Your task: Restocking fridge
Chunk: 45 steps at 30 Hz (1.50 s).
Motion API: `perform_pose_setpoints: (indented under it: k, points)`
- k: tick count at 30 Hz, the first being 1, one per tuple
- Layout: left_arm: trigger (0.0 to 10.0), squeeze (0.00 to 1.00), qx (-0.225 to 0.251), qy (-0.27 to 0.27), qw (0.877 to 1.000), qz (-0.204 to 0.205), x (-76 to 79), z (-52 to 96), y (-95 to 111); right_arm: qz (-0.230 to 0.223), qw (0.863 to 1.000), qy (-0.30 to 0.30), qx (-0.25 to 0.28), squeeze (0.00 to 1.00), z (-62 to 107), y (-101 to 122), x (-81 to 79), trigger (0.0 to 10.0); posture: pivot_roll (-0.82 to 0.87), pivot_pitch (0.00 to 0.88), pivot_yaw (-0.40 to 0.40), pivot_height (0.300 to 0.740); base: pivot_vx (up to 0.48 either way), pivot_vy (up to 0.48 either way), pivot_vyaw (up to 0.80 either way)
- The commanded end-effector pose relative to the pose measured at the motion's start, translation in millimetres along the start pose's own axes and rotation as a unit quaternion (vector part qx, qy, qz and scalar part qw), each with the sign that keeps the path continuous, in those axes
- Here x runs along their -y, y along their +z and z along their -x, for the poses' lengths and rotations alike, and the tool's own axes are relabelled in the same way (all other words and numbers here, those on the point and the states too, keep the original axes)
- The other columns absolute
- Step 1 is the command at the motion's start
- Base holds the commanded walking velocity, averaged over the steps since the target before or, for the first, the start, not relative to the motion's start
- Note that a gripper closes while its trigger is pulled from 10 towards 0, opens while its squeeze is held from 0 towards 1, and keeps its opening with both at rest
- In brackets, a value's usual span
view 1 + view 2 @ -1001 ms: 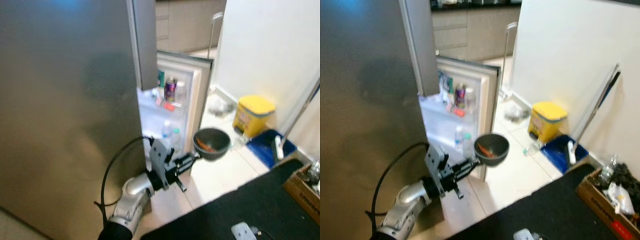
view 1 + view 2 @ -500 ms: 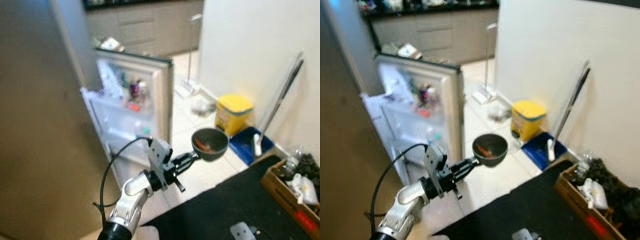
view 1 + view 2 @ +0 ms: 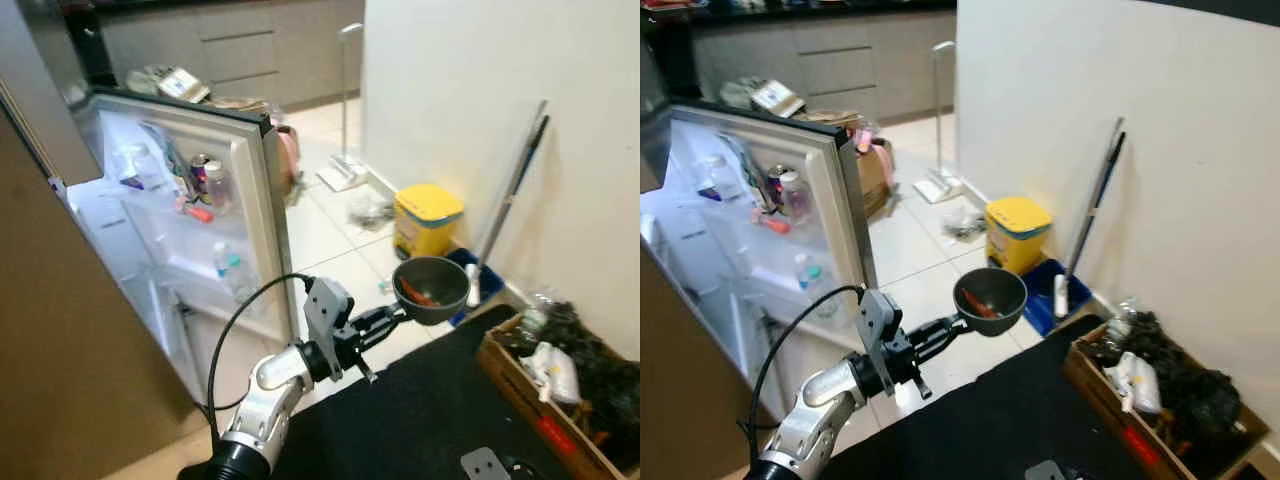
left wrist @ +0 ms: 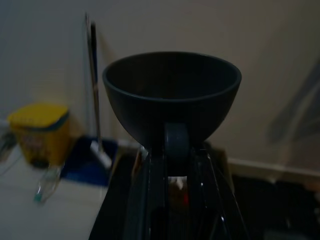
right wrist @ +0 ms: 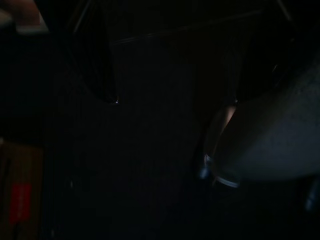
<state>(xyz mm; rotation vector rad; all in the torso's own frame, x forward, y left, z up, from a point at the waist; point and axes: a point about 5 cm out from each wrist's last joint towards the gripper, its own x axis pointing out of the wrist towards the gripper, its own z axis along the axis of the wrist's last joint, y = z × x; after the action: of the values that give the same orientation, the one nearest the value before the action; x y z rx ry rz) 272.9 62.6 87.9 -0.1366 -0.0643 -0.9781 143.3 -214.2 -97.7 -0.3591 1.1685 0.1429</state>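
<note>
One dark bowl [image 3: 431, 289] sits at the tip of your left gripper [image 3: 393, 317], whose fingers are clamped on its base, right of the open fridge door [image 3: 255, 215].

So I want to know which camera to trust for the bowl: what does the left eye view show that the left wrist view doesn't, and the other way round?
Left eye view: the open fridge door with cans on its shelf, the orange-red pieces inside the bowl, and a cardboard box of clutter.
Left wrist view: a close look from below the rim at the left gripper shut on the bowl's base.
Both: the dark bowl, the yellow bin, the leaning mop and the white wall.
</note>
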Motion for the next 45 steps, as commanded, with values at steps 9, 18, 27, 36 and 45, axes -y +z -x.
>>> perform_pose_setpoints:
  k: [9, 18, 27, 36, 45]
  points:
    - [10.0, 0.00, 0.008, 0.003, 1.000, -0.007, -1.3, -3.0, 4.2, -0.003, 1.000, 0.005, -0.001, 0.00, 0.1, -2.2, -2.7, 10.0, 0.01, 0.000, -0.002, 0.740, 0.000, 0.000, 0.00]
    - [10.0, 0.00, 0.007, -0.001, 1.000, -0.008, -0.2, -3.8, 3.0, -0.003, 1.000, 0.026, 0.011, 0.00, -0.3, 2.9, -6.5, 10.0, 0.01, 0.000, -0.001, 0.740, 0.000, 0.000, 0.45]
    - [10.0, 0.00, 0.006, -0.004, 1.000, -0.010, 1.0, -5.1, 2.9, 0.000, 0.999, 0.033, 0.008, 0.00, -0.1, 0.6, -7.9, 10.0, 0.01, 0.000, -0.001, 0.740, 0.000, 0.000, 0.79]
    - [10.0, 0.00, 0.007, -0.006, 1.000, -0.010, 1.9, -6.0, 2.9, 0.001, 0.999, 0.037, 0.007, 0.00, -0.1, -0.2, -8.9, 10.0, 0.01, 0.000, 0.000, 0.740, 0.000, 0.000, 0.79]
    - [10.0, 0.00, 0.007, -0.006, 1.000, -0.011, 1.8, -6.2, 3.3, 0.005, 0.999, 0.039, 0.009, 0.00, -0.2, 1.6, -9.3, 10.0, 0.01, 0.000, -0.002, 0.740, 0.000, 0.000, 0.79]
